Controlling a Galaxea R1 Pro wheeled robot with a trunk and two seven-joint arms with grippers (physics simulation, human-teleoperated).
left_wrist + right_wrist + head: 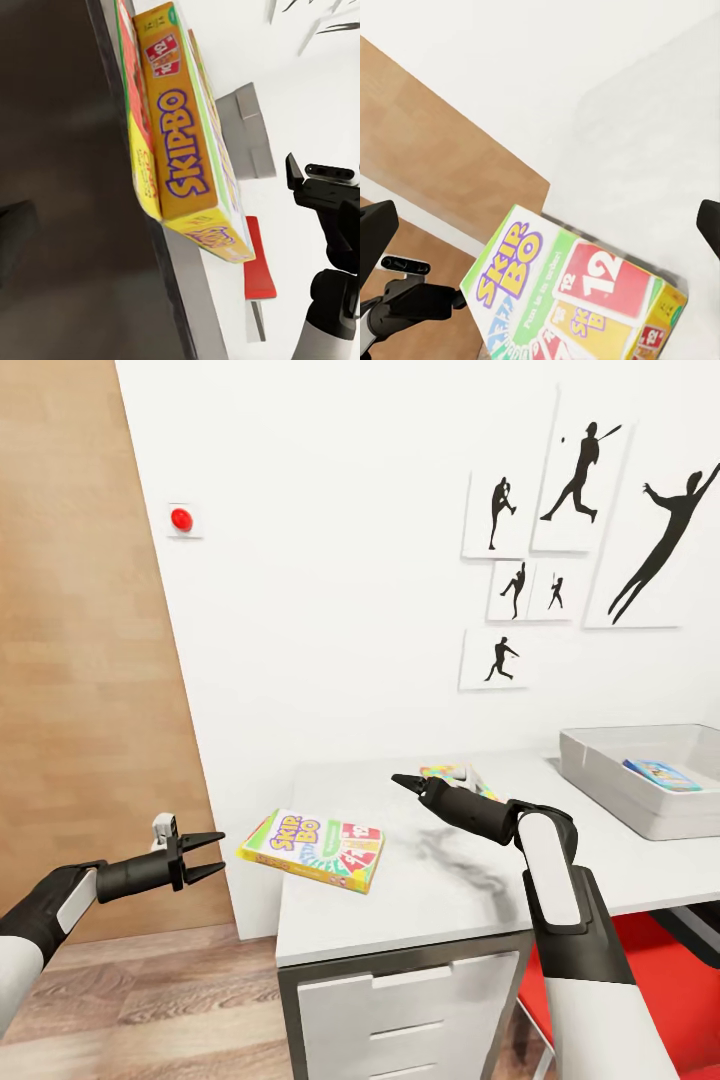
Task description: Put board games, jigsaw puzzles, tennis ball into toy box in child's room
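A Skip-Bo board game [312, 850] lies flat on the near left corner of the white table [450, 880], jutting a little over the edge. My left gripper [205, 857] hangs open just left of that box, level with it and apart from it. Above the table's middle, my right gripper [405, 782] points left and is open; its fingers [375, 232] frame the box [577, 292]. The box's orange edge [180, 142] shows at the upper middle of the left wrist view. A bright jigsaw puzzle [455, 772] lies behind the right gripper. The grey toy box [600, 785] stands at the right with a blue board game [662, 774] inside.
A wood-panelled surface [80, 660] stands to the left of the table, close behind my left arm. White drawers [400, 1010] sit under the tabletop, and a red chair [690, 960] is at the lower right. Sports-silhouette pictures [580, 470] hang on the white wall.
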